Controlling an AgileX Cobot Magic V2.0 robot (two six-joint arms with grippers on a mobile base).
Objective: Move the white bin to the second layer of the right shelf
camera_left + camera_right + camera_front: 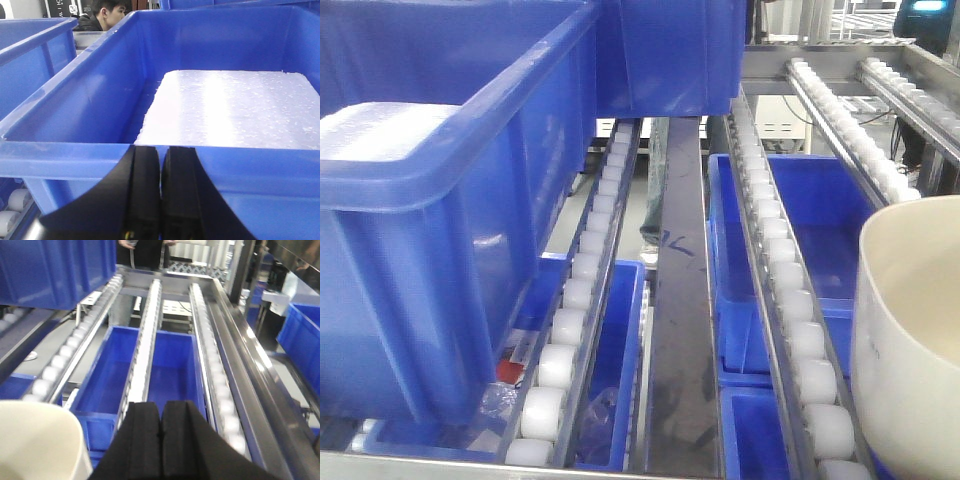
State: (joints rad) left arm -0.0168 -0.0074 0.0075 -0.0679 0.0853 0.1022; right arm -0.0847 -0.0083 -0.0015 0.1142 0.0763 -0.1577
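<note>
The white bin [910, 330] is a glossy cream tub at the lower right of the front view, beside a roller rail [790, 300] of the right shelf second layer. In the right wrist view its rim [40, 440] fills the lower left corner. Just right of it is my right gripper [160, 405], shut with nothing between its black fingers and not touching the bin. It points along the roller rails [145, 340]. My left gripper [160, 150] is shut and empty, right up against the near wall of a blue crate [90, 100]. Neither gripper shows in the front view.
A large blue crate [440, 200] holding a white foam slab [235, 105] sits on the left rails, with another blue crate [670, 50] behind it. More blue crates [820, 220] lie on the level below. A person [102, 15] stands beyond the rack.
</note>
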